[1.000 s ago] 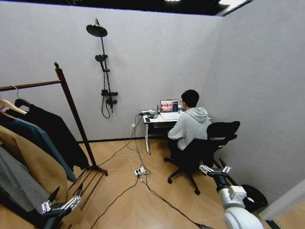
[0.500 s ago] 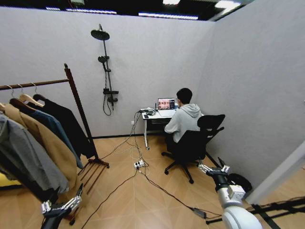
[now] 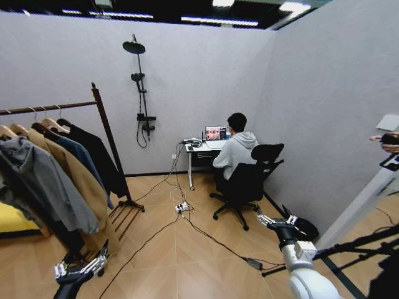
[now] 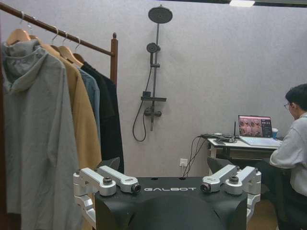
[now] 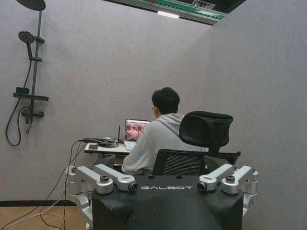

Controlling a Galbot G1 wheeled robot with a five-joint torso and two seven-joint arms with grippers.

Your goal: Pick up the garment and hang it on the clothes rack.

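Since a second ago the camera has moved back, bringing more of the rack (image 3: 103,134) into sight. Garment (image 3: 100,156) hangs at the rail's end by the upright. Left end effector (image 3: 80,268) and right end effector (image 3: 277,221) hover low, both open, empty.

At the left of your head view, the clothes rack (image 3: 107,134) is dark reddish-brown wood. On it you see a plain black garment (image 3: 100,156), then a teal-blue jacket (image 3: 81,156), a tan coat (image 3: 78,187) and a grey hooded one (image 3: 43,184). The walls are pale grey, the floor warm wood-brown.
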